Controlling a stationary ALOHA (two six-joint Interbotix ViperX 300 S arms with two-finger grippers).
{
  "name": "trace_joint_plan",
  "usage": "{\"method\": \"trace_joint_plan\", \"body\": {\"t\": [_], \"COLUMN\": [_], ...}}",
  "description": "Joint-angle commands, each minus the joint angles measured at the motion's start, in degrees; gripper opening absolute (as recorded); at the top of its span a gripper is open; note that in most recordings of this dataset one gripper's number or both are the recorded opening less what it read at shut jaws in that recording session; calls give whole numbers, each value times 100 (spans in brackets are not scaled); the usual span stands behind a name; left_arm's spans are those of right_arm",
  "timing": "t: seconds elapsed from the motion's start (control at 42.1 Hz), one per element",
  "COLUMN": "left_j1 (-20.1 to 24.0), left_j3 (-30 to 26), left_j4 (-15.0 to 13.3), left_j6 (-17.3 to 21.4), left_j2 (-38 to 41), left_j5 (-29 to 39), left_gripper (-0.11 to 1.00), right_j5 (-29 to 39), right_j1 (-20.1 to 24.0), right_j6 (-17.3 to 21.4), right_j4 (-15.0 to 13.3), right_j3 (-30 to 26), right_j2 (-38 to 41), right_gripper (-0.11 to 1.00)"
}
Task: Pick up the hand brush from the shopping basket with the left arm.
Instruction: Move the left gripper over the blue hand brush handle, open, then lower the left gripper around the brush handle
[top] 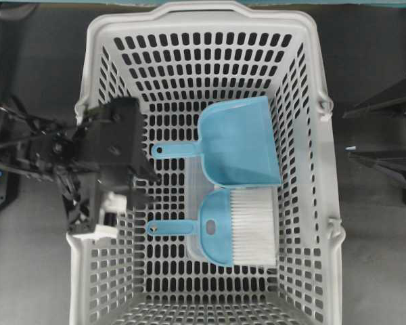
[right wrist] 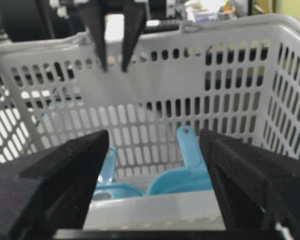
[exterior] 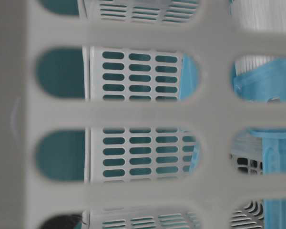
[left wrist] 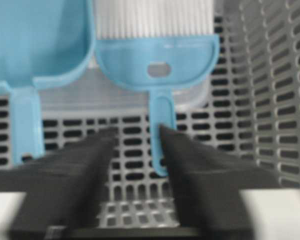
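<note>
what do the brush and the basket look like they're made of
Brush: light blue body, apparently smooth moulded plastic with a soft sheen; white bristles look like fine synthetic fibre, though that's uncertain. Basket: light grey, likely matt moulded plastic, judging by its regular slotted walls.

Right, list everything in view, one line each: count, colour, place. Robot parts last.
shopping basket: one, light grey, slotted walls and floor, fills the middle of the overhead view.
dustpan: one, light blue, on the basket floor, handle pointing to the left of the overhead view.
hand brush: one, light blue with white bristles, on the basket floor beside the dustpan, nearer the bottom of the overhead view, handle pointing left too.
table: one, dark, under and around the basket.
left gripper: one, black with white parts, inside the basket by its left wall, jaws apart with the tip of the brush handle showing between them.
right gripper: one, black, outside the basket's right side, jaws wide open, holding nothing.
</note>
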Motion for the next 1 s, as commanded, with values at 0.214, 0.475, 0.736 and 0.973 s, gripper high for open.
{"method": "trace_joint_plan", "body": {"t": [0.214,0.475,0.736,0.973], "left_j1": [-237,-352,-378,-387], "left_j3": [-387,-554,-413,-343], "left_j4": [18,18,18,18], "left_j6": [-97,-308,-958,-923], "left_j2": [765,1556,2250,2733], "left_j5": [0,9,9,0], "left_gripper": [91,91,91,91], "right_j5": [-62,-62,-62,-70], "right_j1": [9,9,9,9], "right_j6": [0,0,0,0], "right_j4": [18,18,18,18], "right_j3": [-97,-44,18,88], "right_j2": [53,53,35,26], "right_gripper": [71,71,71,70]}}
